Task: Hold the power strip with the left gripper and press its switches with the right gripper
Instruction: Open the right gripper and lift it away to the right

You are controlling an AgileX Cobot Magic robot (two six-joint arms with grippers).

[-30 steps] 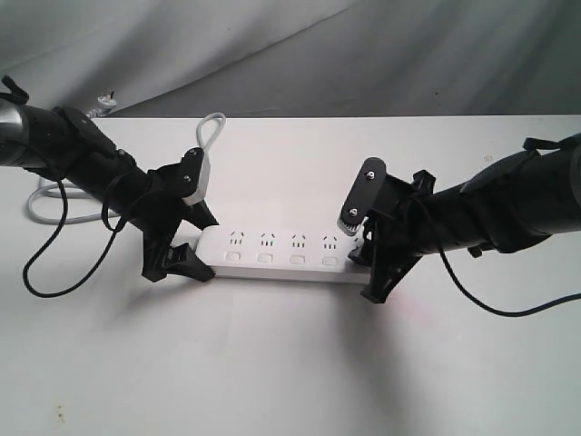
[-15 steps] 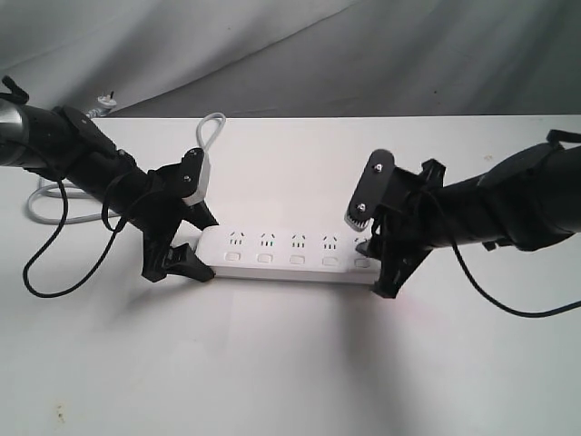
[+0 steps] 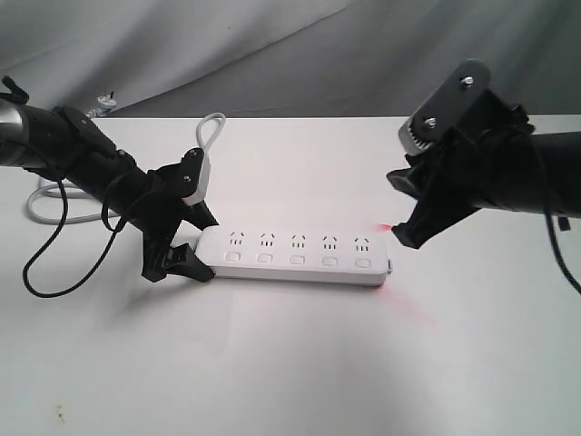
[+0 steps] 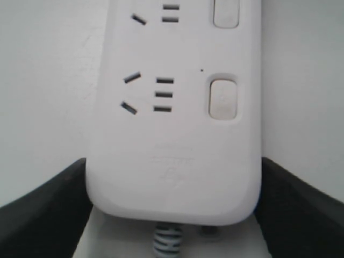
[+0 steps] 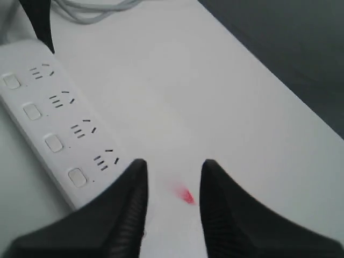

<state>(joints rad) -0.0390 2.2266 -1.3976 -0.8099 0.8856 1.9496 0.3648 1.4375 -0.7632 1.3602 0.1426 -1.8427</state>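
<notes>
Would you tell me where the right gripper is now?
Exterior view: the right gripper hovers just off the right end of the power strip, clear of it.

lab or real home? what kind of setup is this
Probably a robot lab bench, not a home: plain white table, draped grey backdrop, and a lone power strip between the left arm and right arm.

Exterior view: raised, looks down across counter (image 3: pixel 290 363), wide framing. Left wrist view: very near, straight down onto cord end of power strip (image 4: pixel 172 134). Right wrist view: higher, angled along power strip from opposite end. Shares power strip with both others.
</notes>
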